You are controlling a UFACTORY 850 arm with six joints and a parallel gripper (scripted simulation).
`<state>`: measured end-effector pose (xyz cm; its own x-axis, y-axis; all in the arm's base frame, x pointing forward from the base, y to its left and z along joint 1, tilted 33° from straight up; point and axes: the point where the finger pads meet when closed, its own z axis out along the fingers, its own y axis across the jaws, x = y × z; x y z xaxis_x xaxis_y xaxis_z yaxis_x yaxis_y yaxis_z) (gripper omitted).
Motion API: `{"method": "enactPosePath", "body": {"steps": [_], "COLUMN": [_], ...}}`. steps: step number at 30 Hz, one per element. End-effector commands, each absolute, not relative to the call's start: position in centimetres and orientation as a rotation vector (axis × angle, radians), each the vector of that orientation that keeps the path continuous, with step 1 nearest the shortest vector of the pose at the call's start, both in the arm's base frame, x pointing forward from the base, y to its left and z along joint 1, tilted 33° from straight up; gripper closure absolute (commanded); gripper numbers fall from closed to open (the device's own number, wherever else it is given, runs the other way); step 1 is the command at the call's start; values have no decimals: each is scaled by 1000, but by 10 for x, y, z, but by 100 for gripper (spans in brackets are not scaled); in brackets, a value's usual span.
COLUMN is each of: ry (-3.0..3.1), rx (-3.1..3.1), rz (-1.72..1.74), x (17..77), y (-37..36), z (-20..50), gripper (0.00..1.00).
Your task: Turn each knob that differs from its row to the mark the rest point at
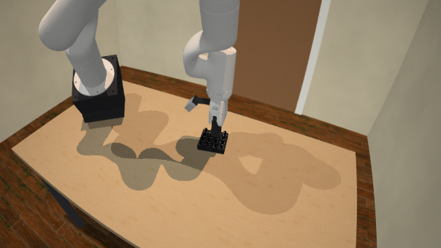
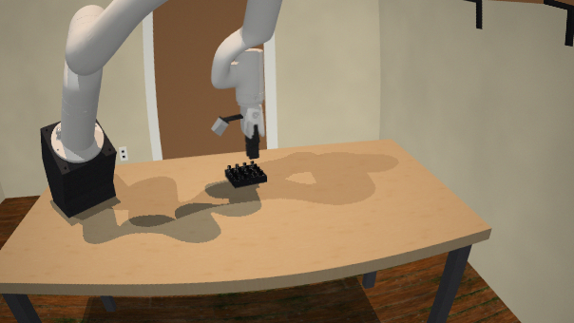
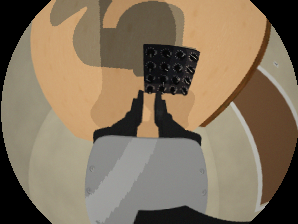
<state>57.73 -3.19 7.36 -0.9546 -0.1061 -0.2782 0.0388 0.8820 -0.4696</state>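
The black knob box (image 1: 213,141) stands on its feet on the wooden table, a little behind the table's middle. It also shows in the exterior view (image 2: 245,174) and in the wrist view (image 3: 170,70), where its knobs are small dark bumps and their white lines are too small to read. My gripper (image 1: 216,132) (image 2: 252,154) points straight down and hangs just above the box's rear part, clear of the knobs. In the wrist view the fingers stand close together with a narrow gap between them and nothing in it.
The arm's black base block (image 1: 98,91) stands at the table's far left corner. A small grey wrist camera (image 1: 190,105) sticks out beside the gripper. A brown door and walls stand behind the table.
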Motion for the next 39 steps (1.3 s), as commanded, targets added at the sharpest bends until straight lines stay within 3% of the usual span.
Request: {"method": "enactPosePath", "body": {"steps": [1,39], "ry": [2753,2752], "rx": [-51,-50], "rz": [-695,-696], "x": [578,583], "y": [-32,-41], "z": [74,57], "gripper": [81,81]}}
